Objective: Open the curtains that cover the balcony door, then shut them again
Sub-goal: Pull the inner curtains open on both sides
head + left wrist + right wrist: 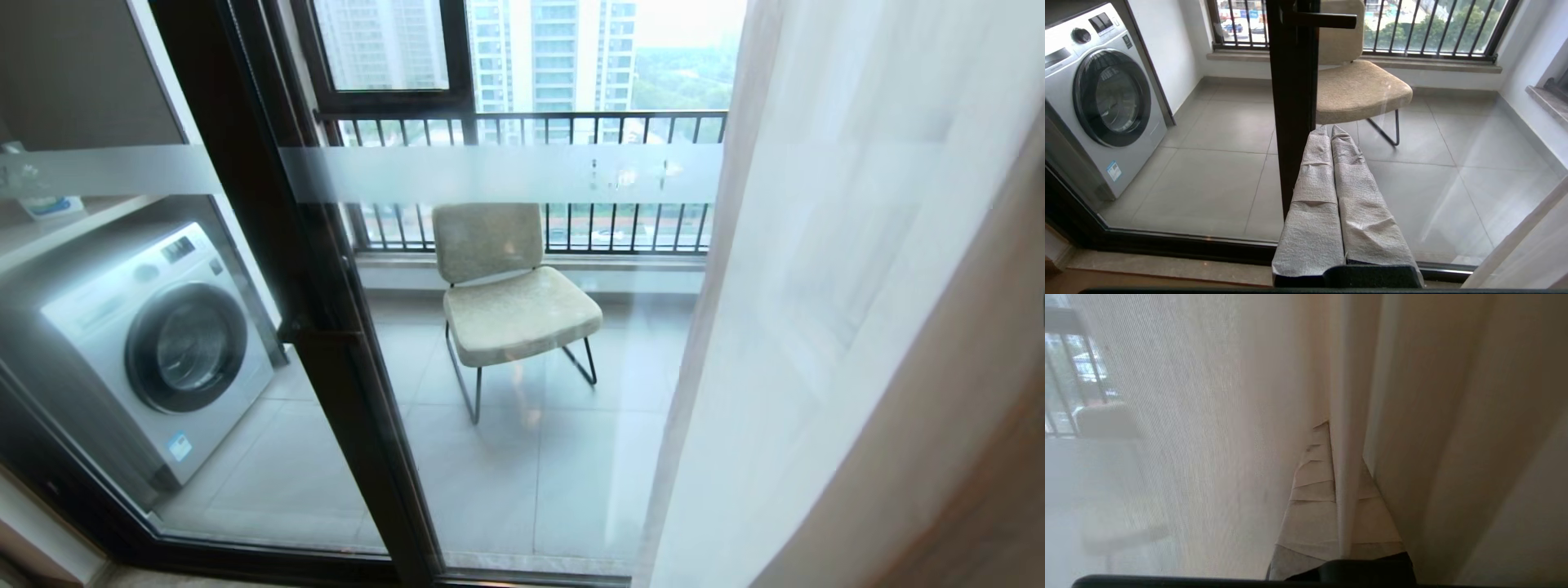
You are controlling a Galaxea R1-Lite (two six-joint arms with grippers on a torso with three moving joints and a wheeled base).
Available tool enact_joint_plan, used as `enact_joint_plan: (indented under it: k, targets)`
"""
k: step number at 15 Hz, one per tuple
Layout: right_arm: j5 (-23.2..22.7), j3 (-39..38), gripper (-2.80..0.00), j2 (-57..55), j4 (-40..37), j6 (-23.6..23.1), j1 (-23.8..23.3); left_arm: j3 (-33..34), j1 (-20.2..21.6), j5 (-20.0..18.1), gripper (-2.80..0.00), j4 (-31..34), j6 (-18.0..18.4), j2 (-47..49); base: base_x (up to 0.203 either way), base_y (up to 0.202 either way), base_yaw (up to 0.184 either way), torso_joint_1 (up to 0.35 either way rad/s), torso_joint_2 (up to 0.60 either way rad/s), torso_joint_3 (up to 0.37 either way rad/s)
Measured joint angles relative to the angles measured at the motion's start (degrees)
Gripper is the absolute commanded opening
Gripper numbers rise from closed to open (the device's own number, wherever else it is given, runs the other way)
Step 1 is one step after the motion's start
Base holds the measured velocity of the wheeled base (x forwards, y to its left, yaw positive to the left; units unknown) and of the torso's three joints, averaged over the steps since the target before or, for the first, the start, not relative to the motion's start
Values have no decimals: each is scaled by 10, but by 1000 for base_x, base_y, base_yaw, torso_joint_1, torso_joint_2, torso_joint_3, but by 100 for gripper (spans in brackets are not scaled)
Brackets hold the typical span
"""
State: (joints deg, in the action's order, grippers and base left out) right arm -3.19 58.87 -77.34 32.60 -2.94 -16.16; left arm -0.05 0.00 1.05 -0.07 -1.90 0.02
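The curtains [857, 327] hang gathered on the right side of the scene, a thin white sheer layer toward the glass and a thicker beige panel [963, 425] on its right, nearer the camera. The balcony door [326, 327] is uncovered across the left and middle: 2 tall glass panes meet at a dark post, and a frosted white band [506, 173] runs across them.

Through the glass, a washing machine [163, 343] stands on the left of the balcony and a beige chair [514, 302] with thin dark legs sits in the middle on grey floor tiles [522, 474]. A dark railing [531, 131] runs along the far edge, with tall buildings beyond.

The right claw [1337, 428] is pinched shut on a fold of the curtains; the pale fabric edge runs between its 2 wrapped fingers [1314, 473]. Neither arm shows in the head view.

The left claw [1329, 130] holds nothing, its 2 wrapped fingers [1314, 192] pressed together side by side. It points at the lower part of the door post, near the glass; the dark door handle [1318, 19] is above it.
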Motion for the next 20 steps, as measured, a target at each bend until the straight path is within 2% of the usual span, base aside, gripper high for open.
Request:
enact_joint_plan:
  k: [9,20]
  targets:
    - [1,-1,-280,0,0,0,-1,0,0,0,-280,0,1,0,0,-187,0,1,2,2]
    - [1,6,-280,7,-2,0,-2,0,0,0,-280,0,1,0,0,-8,0,0,0,0]
